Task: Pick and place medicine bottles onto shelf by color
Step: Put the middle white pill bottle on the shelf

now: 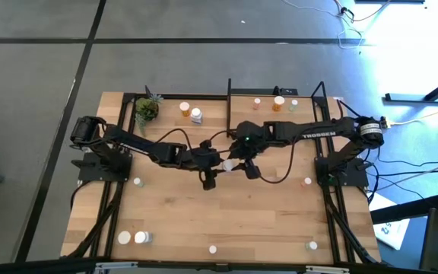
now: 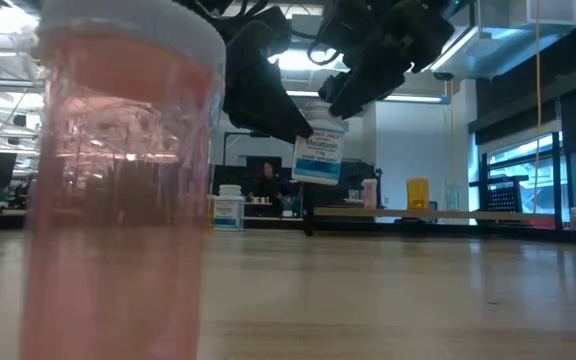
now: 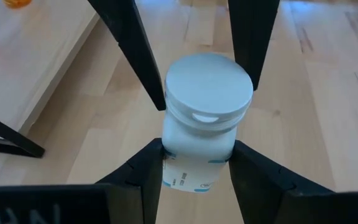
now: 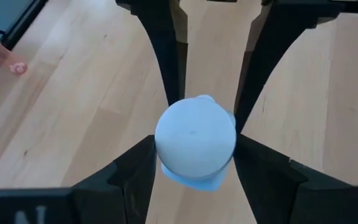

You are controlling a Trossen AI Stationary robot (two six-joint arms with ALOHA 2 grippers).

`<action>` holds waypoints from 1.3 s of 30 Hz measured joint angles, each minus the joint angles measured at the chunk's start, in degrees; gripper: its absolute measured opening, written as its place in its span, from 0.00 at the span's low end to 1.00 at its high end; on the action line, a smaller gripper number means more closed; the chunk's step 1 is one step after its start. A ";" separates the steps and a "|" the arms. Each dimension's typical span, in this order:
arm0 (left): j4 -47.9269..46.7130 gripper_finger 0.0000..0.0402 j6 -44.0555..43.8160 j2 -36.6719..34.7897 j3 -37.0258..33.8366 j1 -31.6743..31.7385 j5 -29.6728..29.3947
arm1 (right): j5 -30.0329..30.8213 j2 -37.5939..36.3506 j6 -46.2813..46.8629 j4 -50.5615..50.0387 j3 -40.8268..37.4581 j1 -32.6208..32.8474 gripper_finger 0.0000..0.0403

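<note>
A white bottle [image 3: 205,124] with a blue-printed label hangs in the air above the middle of the table [image 1: 234,221], gripped by the left tool alone. The left tool [image 3: 197,171] pinches its body; the right tool [image 4: 194,165] is about to close on it. The shelf [image 1: 280,103] stands well apart at the table's far edge.

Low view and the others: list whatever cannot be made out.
1. Low view: the pink bottle, right against the lens, hides the table behind it.
2. Low view: the fine label print on the held white bottle is too blurred to read.
3. High view: the arms cover most of that bottle.
4. High view: the orange bottle on the shelf is too small to show a label.
</note>
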 joint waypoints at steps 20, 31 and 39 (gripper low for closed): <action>0.02 0.39 -0.26 0.00 -0.02 -0.04 0.49 | 1.94 0.00 2.11 0.70 0.00 1.63 0.45; 0.06 0.41 -0.67 0.00 -0.02 0.01 1.13 | 1.71 0.00 3.00 0.85 0.00 1.63 0.43; -0.56 0.41 -3.38 -0.04 -0.02 1.31 5.34 | 1.54 0.02 4.88 0.72 0.00 1.65 0.43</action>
